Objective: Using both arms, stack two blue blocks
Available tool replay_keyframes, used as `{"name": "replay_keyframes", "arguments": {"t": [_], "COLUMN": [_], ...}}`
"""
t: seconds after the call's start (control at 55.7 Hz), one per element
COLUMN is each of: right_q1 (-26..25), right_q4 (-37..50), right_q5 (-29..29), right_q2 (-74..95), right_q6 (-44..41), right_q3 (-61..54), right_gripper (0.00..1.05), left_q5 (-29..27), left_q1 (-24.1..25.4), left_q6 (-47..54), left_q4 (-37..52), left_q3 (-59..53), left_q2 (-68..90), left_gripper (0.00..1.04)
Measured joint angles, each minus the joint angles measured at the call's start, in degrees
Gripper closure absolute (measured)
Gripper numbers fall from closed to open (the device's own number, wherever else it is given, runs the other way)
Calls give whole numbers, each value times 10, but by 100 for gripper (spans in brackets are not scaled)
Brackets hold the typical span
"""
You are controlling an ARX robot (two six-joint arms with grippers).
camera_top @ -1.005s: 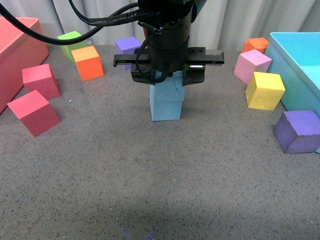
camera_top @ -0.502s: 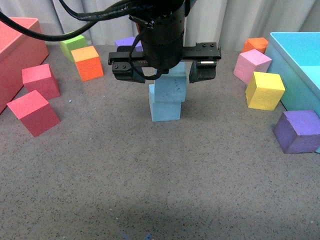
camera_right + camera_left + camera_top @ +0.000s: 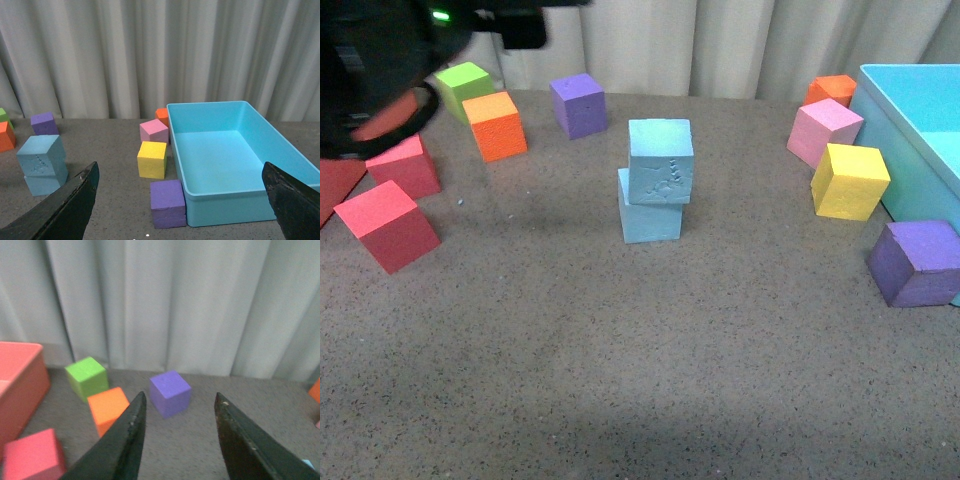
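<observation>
The two blue blocks stand stacked in the middle of the table. The upper blue block (image 3: 660, 160), with embossed marks on its front face, sits slightly turned and shifted right on the lower blue block (image 3: 650, 218). Nothing touches them. The stack also shows in the right wrist view (image 3: 42, 155). My left arm (image 3: 380, 70) is a black blur at the far left with its green light lit. My left gripper (image 3: 180, 395) is open and empty, facing the back curtain. My right gripper (image 3: 180, 165) is open and empty, back from the table, and is out of the front view.
A turquoise bin (image 3: 880, 110) stands at the right, with orange (image 3: 832, 90), pink (image 3: 825, 130), yellow (image 3: 850, 180) and purple (image 3: 917, 262) cubes beside it. Two red cubes (image 3: 388, 225), an orange (image 3: 497, 125), a green (image 3: 465, 85) and a purple cube (image 3: 579, 103) lie left and back. A red bin (image 3: 20, 375) is far left.
The arm that stood over the stack has opened, let go of the upper blue block and pulled away up and to the left. The upper block stays on the lower one.
</observation>
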Motion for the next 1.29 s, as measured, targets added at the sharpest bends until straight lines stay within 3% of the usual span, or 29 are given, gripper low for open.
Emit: {"name": "replay_keyframes", "arguments": {"t": [0.251,0.718,0.736,0.807,0.915,1.292], "right_q1": [0,0,0,0,0,0], "right_q4": [0,0,0,0,0,0], "right_q5": [0,0,0,-1,0,0], "right_q2": [0,0,0,0,0,0], "right_q6": [0,0,0,0,0,0], "right_q3": [0,0,0,0,0,0], "right_gripper": [10,10,10,10,10,10], "left_q5": [58,135,156,193,202,206], "left_q1": [61,139,160,184,208,210], "left_q6": [15,22,23,23,23,23], "left_q4": [46,-12,-75,-104,-141,-271], "left_q3": [-173,-339,-376,-386,-396,-407], "left_q2": [-126,-350,-449,-489,-536,-690], "left_gripper": [101,101,101,101,101,101]}}
